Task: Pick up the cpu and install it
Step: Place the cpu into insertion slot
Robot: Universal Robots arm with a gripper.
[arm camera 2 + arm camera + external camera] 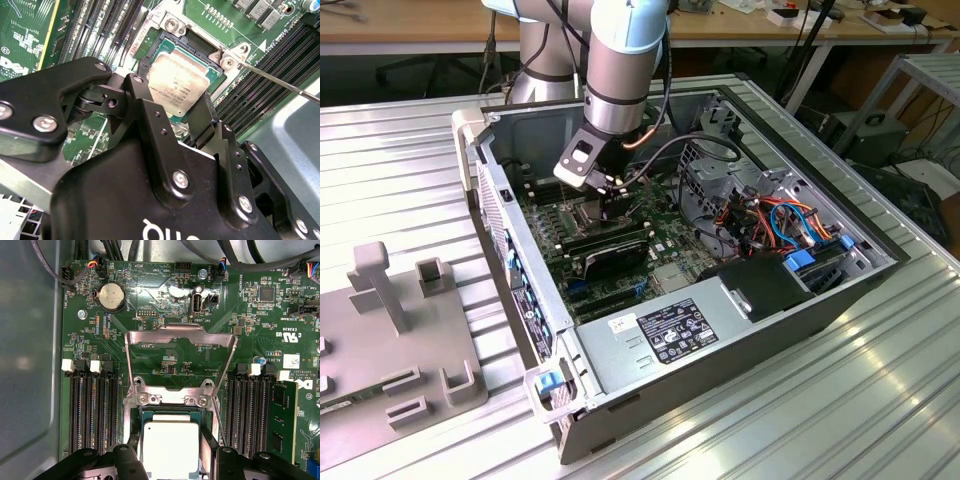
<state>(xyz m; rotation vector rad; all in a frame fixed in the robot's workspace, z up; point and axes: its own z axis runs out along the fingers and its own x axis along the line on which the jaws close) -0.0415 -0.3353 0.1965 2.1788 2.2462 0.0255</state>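
Note:
The cpu (175, 80) is a small square chip with a dull silver top. It sits level in the dark square socket (197, 50) on the green motherboard, or just above it; I cannot tell which. My gripper (177, 84) reaches down into the open computer case (520, 260), and its black fingers (202, 117) press on two opposite edges of the chip. In the first wrist view the cpu (170, 447) lies between the gripper (170, 440) fingers, with the hinged metal frame (180, 340) swung open and raised off the board beyond it. In the exterior view the gripper (612, 205) is low over the board.
Black memory slots (92, 415) flank the socket on both sides. A thin metal lever (280, 82) sticks out beside the socket. A long black card (605, 250), a power supply (670, 325) and coloured cables (780, 220) fill the case. A grey fixture (400, 330) stands on the exterior view's left.

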